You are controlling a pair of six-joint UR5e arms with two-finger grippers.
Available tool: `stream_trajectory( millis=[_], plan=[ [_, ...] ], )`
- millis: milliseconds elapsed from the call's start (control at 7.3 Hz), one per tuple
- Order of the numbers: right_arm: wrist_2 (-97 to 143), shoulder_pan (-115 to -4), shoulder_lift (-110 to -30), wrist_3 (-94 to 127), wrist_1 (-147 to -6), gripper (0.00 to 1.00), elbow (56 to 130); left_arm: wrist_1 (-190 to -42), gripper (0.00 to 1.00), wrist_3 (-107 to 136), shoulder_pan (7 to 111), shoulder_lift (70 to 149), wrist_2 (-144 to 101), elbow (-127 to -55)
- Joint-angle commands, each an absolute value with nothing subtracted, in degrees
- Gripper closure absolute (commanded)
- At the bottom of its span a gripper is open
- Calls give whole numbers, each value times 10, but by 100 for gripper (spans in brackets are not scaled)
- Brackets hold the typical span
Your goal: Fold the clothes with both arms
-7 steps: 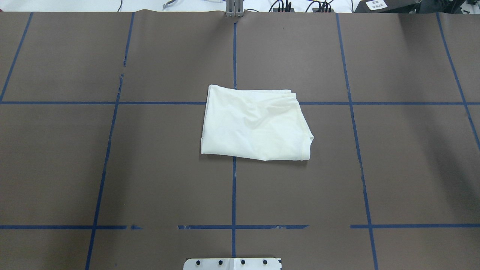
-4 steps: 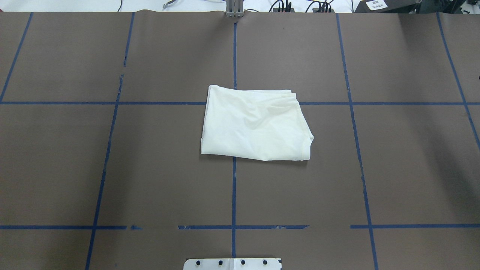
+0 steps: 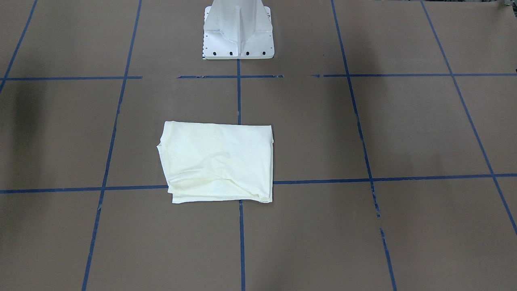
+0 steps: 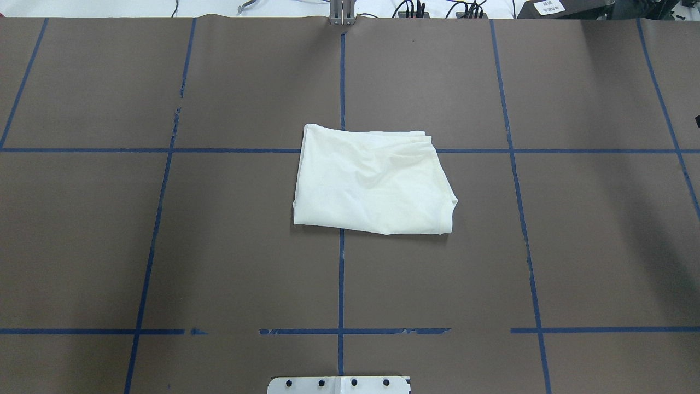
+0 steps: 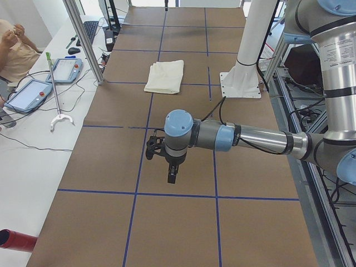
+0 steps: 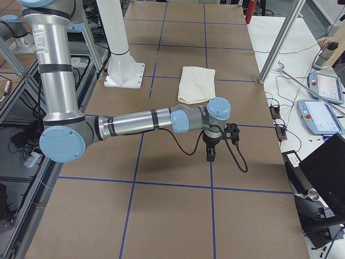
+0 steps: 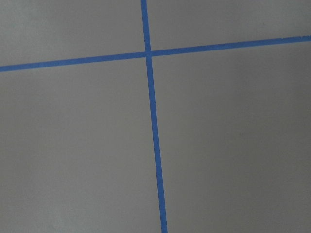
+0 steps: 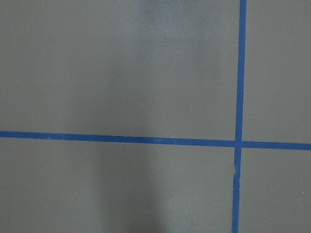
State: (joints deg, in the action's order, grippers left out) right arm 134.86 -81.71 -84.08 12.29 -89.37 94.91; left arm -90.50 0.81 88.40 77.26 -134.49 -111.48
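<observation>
Shirt (image 4: 373, 181) lies folded, plain side up, mid-counter (image 4: 164, 246). It is well apart to the right of the left end effector (image 5: 172, 179) and to the left of the right end effector (image 6: 209, 157), its longer side running between them. Neither looks clearly nearer. Whether either is spread or pressed together cannot be told.

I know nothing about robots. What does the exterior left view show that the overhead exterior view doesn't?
Only exterior left: the left arm stretched well above the brown table, its left gripper pointing down, far from the shirt; also a person and a tablet beside the table. Only overhead: a white paper label past the far edge, and no arm at all. Both: the folded cream shirt, plain side up, the table's blue tape lines, and the white pedestal base.
</observation>
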Motion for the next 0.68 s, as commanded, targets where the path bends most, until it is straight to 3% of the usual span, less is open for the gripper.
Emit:
stream_trajectory(
  millis=[0,548],
  plan=[
    [1350,-814,-841,123,-895,0,957,-904,0,7,883,780,-1346,-1125],
    [1351,-811,-840,126,-894,0,971,-902,0,6,882,776,-1345,-1142]
  ],
)
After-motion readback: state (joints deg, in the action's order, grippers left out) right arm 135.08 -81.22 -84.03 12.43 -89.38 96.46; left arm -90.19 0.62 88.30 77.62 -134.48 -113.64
